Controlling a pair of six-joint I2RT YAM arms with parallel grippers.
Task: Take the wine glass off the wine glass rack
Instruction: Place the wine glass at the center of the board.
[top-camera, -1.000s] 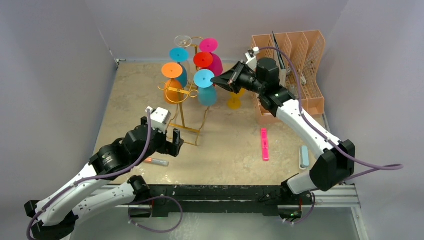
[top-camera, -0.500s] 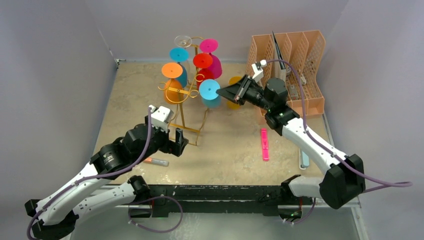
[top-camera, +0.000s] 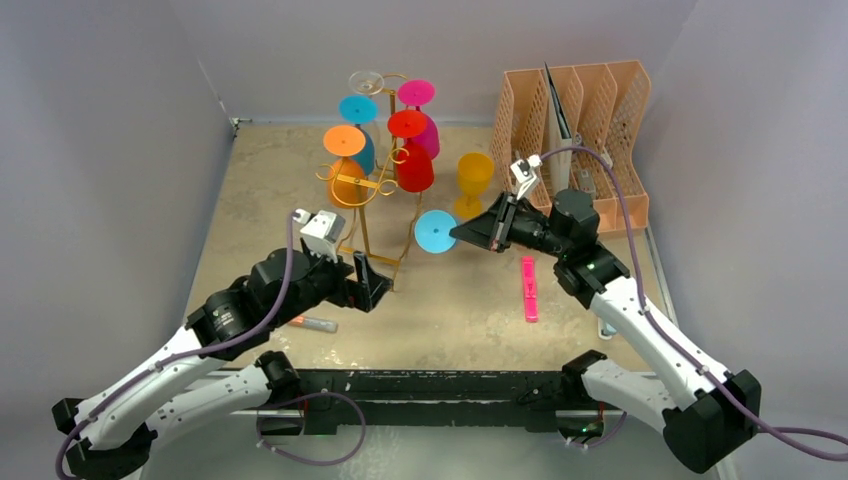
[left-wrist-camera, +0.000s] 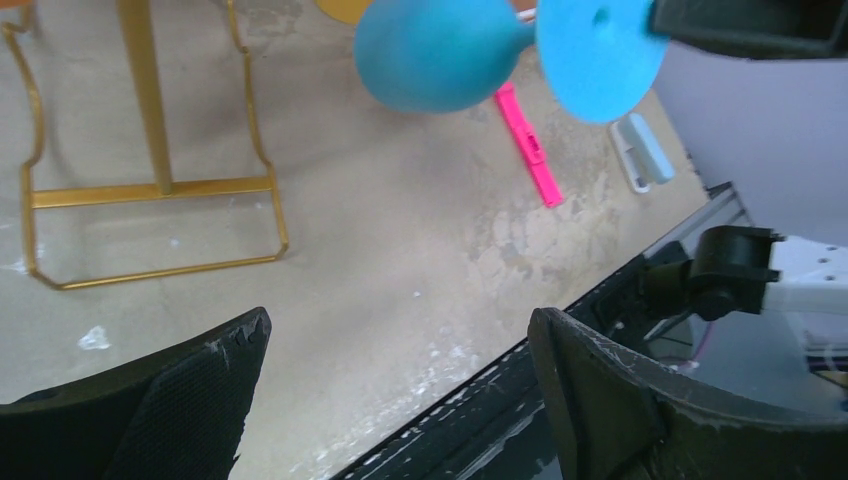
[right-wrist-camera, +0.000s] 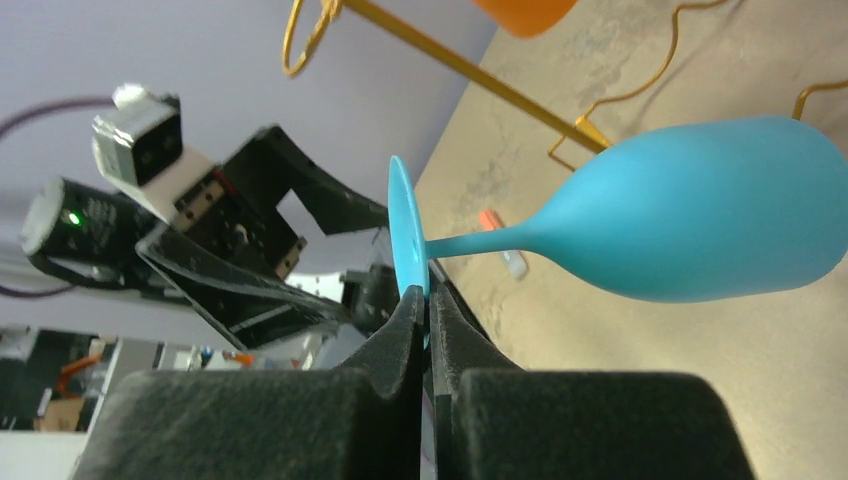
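Turquoise matte wine glass (top-camera: 435, 231): off the rack. Hangs in mid-air over the beige mottled table (top-camera: 260, 200), just right of the rack's base and apart from every wire. Shows from above only as a round foot disc, with the bowl hidden behind it. Lies sideways in the right wrist view, stem and bowl well out past the fingertips.

Right gripper (top-camera: 458, 233): clenched on the rim of the foot disc, fingers (right-wrist-camera: 395, 340) pressed together with the thin edge between them.

Tall thin gold wire wine glass rack (top-camera: 362, 228): stands upright left of centre, rectangular wire base flat on the table. Carries, foot up on its curled hooks, an orange glass (top-camera: 344, 141), a teal glass (top-camera: 357, 109), a red glass (top-camera: 407, 123) and a magenta glass (top-camera: 417, 93), plus a clear glass (top-camera: 366, 80) at the top.

Left gripper (top-camera: 368, 283): high over the near side of the rack's base, released, fingers spread wide with nothing between them. Stays well above the base wire in the left wrist view.

Yellow wine glass (top-camera: 474, 178): upright on the table behind the held glass.

Peach perforated plastic file organiser (top-camera: 610, 90): far right corner.

Flat on the table:
- pink bar-shaped object (top-camera: 528, 288), near the right arm
- pale blue-grey block (left-wrist-camera: 645, 150), to the right of the pink bar
- small tube with an orange end (top-camera: 312, 323), beside the left arm
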